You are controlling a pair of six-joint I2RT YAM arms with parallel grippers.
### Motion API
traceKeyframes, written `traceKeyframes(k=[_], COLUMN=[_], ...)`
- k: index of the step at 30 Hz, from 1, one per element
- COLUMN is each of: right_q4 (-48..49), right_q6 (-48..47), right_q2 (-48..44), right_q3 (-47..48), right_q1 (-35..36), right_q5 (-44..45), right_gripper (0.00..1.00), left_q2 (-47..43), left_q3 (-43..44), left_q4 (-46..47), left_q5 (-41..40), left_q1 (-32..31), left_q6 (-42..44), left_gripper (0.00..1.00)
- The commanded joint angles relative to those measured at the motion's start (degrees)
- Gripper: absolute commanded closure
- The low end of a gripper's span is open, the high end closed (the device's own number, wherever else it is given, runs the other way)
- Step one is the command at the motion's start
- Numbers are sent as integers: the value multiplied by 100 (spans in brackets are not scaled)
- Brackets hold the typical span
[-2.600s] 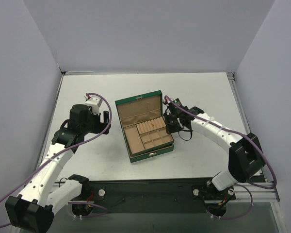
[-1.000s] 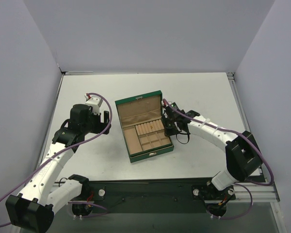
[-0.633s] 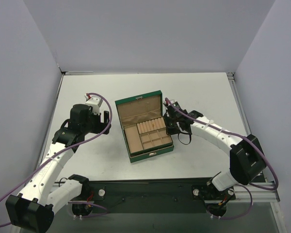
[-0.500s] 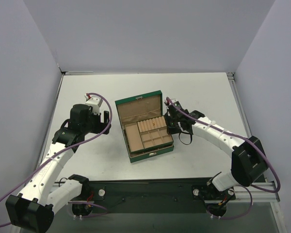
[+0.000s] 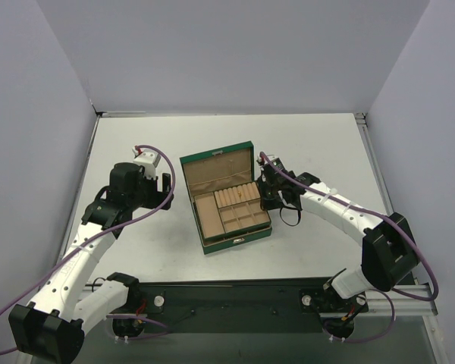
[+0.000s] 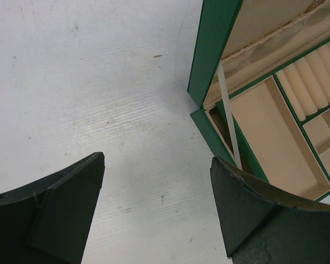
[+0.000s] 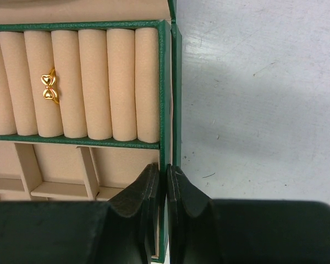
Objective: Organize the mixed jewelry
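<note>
Near edge: both arm bases are sitting on a black rail (image 5: 235, 299) along the front of the worktop (image 5: 318, 144). The left gripper (image 5: 165, 185) is hovering over bare worktop just off the left side of the green box (image 5: 236, 241), jaws spread wide with nothing between them. Open room is lying to its left, front and back. The box corner and a white ribbon (image 6: 226, 110), running from lid to base, are crowding its right. The right gripper (image 7: 166, 168) is working at the box's right edge. Its jaws are pressing together on the thin green right wall of the ring tray (image 7: 164, 82), and that wall is running straight into the slit between the fingers. The tray wall is lying just beside the box's own outer wall, leaving little slack there. To the right of the box, bare worktop is opening out, with the gripper's shadow falling across it. The tan-gold ring (image 7: 48, 88), showing two small hearts, is sitting in the tan ring rolls (image 7: 121, 82), several rolls to the left of the jaws in the right wrist view. Small square compartments are lying nearer than the rolls, and a long one (image 6: 275, 132) is running along the left. The lid (image 5: 216, 168) is standing open at the far side. The surface is showing pale, finely ribbed and lightly scuffed. Plain pale walls are closing in the left (image 5: 30, 152), back (image 5: 235, 53) and right (image 5: 432, 114).
</note>
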Motion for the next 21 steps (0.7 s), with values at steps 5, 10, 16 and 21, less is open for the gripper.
traceKeyframes(k=[5, 10, 16, 21], right_q4=[-59, -76, -59, 29], right_q6=[-13, -30, -13, 40], right_q2=[85, 103, 138, 208], right_q3=[12, -41, -32, -32], right_q1=[-15, -15, 2, 2], right_q5=[-251, -136, -110, -118], right_gripper=[100, 100, 100, 100], left_q2=[-1, -1, 17, 25], left_q3=[36, 45, 36, 36], left_q4=[176, 176, 176, 176], left_q5=[44, 35, 44, 53], left_q1=[27, 27, 27, 27], left_q6=[37, 37, 37, 37], left_gripper=[12, 12, 12, 12])
